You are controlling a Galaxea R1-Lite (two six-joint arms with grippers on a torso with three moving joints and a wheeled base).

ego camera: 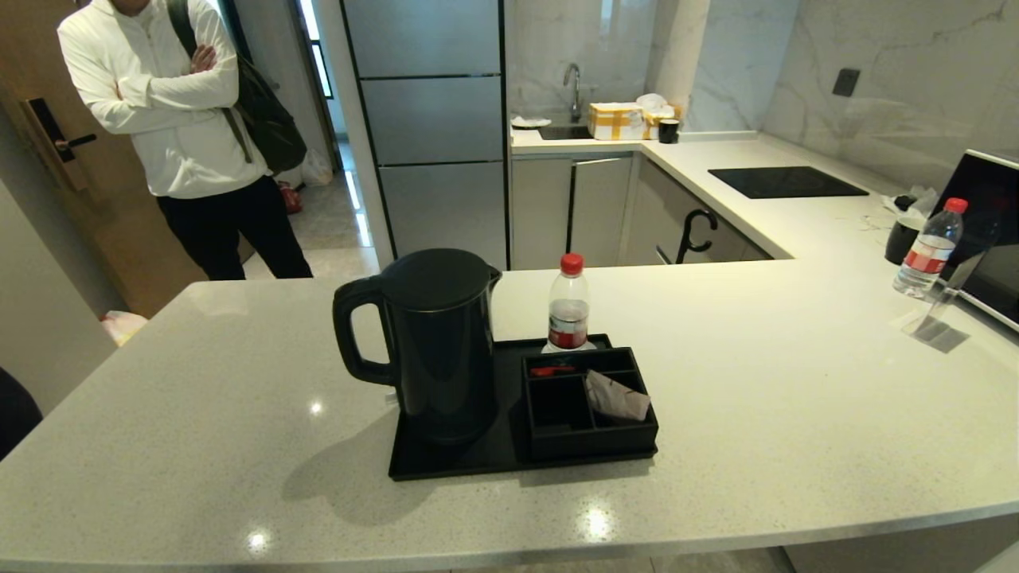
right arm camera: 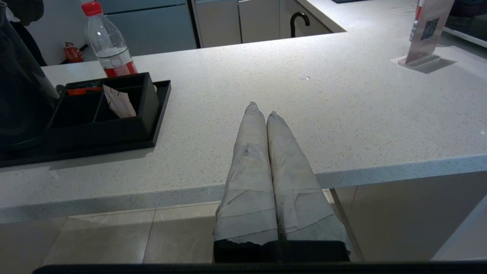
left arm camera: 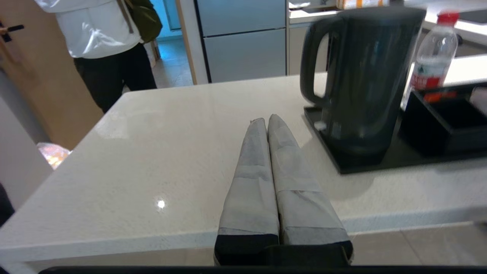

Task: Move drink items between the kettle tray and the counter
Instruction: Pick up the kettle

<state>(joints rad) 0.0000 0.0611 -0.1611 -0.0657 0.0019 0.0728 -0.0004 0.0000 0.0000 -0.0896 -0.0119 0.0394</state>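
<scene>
On the kettle tray (ego camera: 446,465) near the counter's (ego camera: 796,398) front edge, the kettle (ego camera: 438,342) stands upright, handle toward our nearer left gripper (left arm camera: 266,120), the sachet (ego camera: 617,396) toward our right gripper (right arm camera: 261,108), both pressed together, empty.

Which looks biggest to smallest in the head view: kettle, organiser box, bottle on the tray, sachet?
1. Kettle
2. Organiser box
3. Bottle on the tray, which stands farther from the camera, so its rank against the box is unsure
4. Sachet
</scene>
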